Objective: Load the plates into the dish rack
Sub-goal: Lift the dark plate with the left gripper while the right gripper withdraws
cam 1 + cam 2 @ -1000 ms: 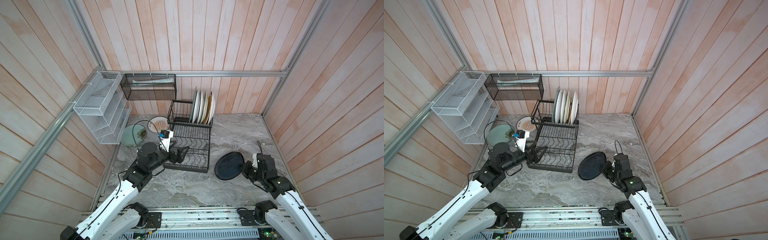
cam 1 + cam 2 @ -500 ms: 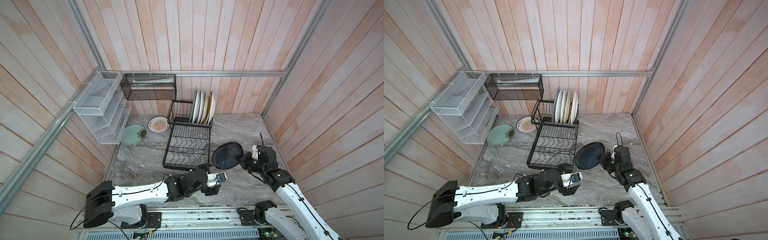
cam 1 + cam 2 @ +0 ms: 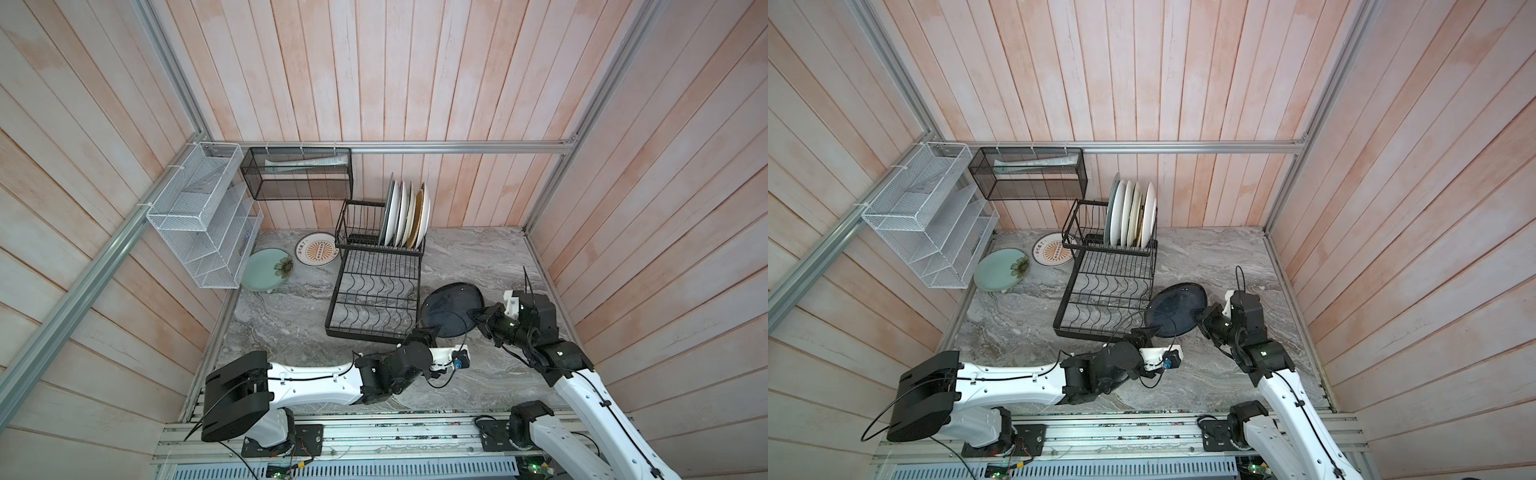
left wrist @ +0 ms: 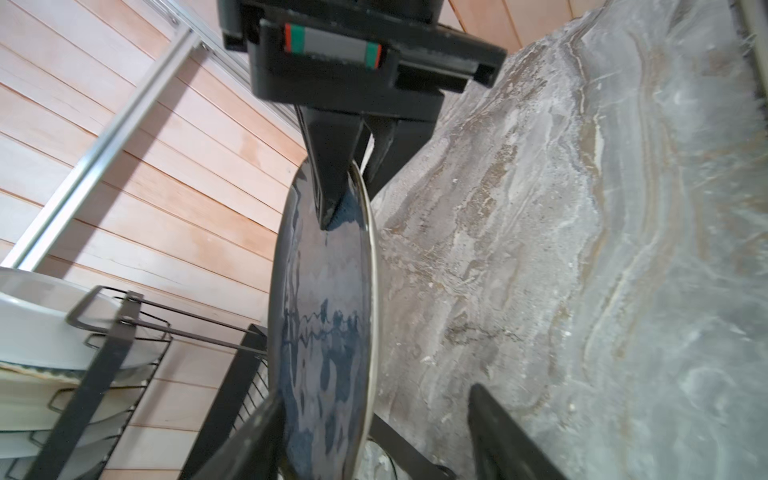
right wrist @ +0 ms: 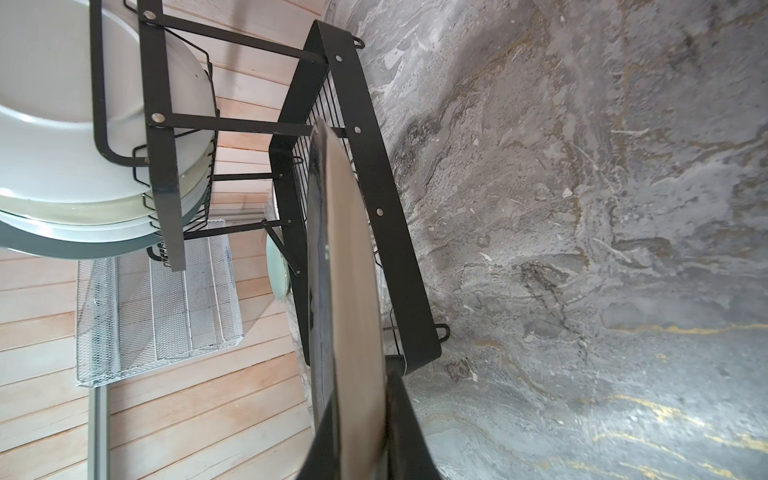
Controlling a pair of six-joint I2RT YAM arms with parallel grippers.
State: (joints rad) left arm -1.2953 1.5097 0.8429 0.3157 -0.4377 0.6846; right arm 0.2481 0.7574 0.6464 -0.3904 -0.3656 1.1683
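My right gripper (image 3: 473,313) is shut on the far right rim of the black plate (image 3: 451,309), holding it tilted above the table beside the dish rack's (image 3: 334,295) lower tier. The right wrist view shows that plate (image 5: 353,291) edge-on between the fingers. My left gripper (image 3: 428,332) reaches across to the plate's near left rim. It stands open, with the plate (image 4: 324,311) between its jaws, against one finger and well apart from the other. Several plates (image 3: 405,216) stand upright in the upper tier. A pale green plate (image 3: 266,270) and an orange sunburst plate (image 3: 316,249) lie left of the rack.
A white mesh organizer (image 3: 199,216) hangs on the left wall and a black mesh basket (image 3: 297,174) on the back wall. Wooden walls close in three sides. The left arm lies low across the front of the marble table (image 3: 478,257).
My left arm left the rack's left side, swung across the front and came up to the black plate's rim. My right gripper lifted the plate off the table and carried it nearer the rack.
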